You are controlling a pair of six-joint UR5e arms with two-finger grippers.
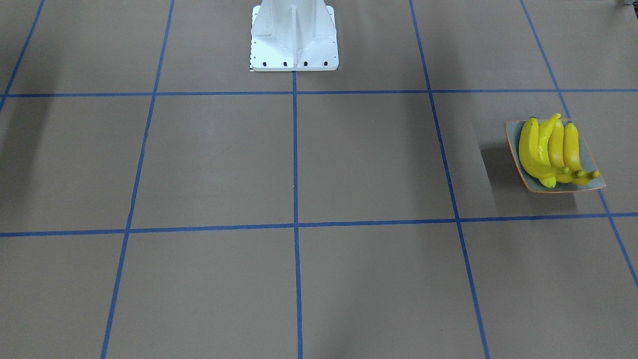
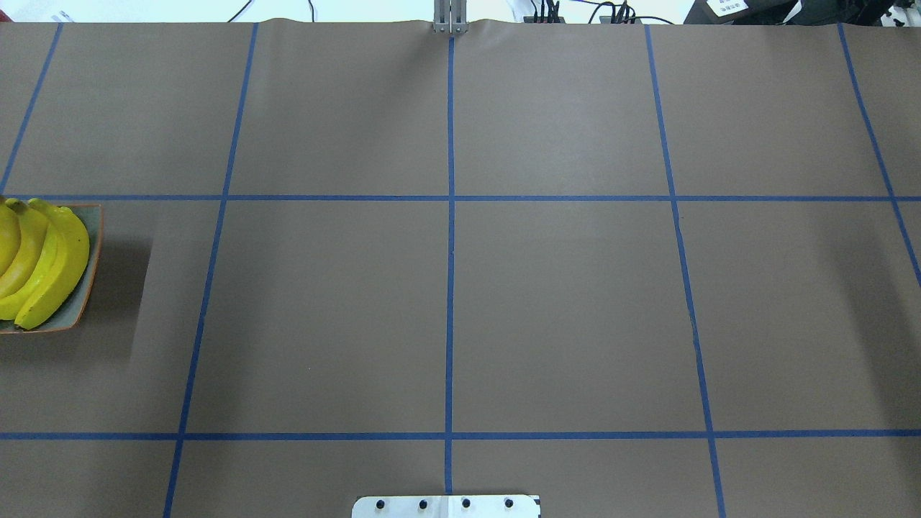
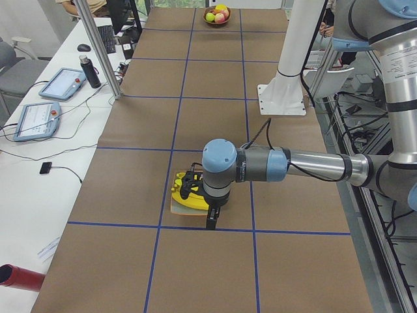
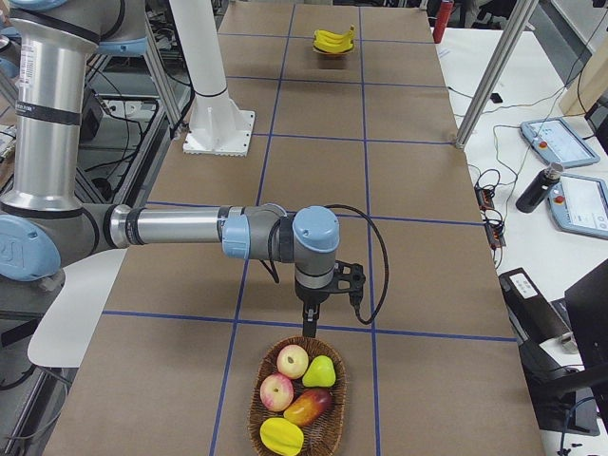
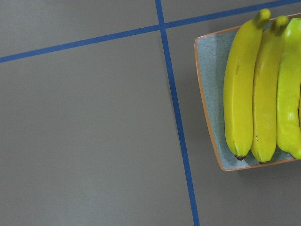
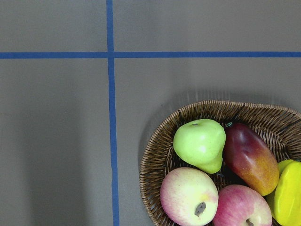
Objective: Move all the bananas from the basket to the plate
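Several glossy yellow bananas (image 1: 553, 152) lie side by side on the square grey-green plate (image 1: 591, 162), far out on my left. The left wrist view looks down on these bananas (image 5: 256, 89) and the plate (image 5: 209, 70). My left gripper (image 3: 212, 220) hangs just beside the plate (image 3: 177, 210); I cannot tell if it is open or shut. The wicker basket (image 4: 256, 404) holds apples, a pear, a mango and a ridged yellow fruit; no banana shows in it. My right gripper (image 4: 308, 323) hovers just before the basket's (image 6: 160, 141) rim, its state unclear.
The white robot pedestal (image 1: 294, 35) stands at the table's robot-side middle. Blue tape lines grid the brown table cover. Along the operators' side run aluminium posts (image 4: 484, 81), tablets (image 4: 570, 171) and a dark bottle (image 3: 90, 72). A red cylinder (image 3: 19, 277) lies off the table's near end.
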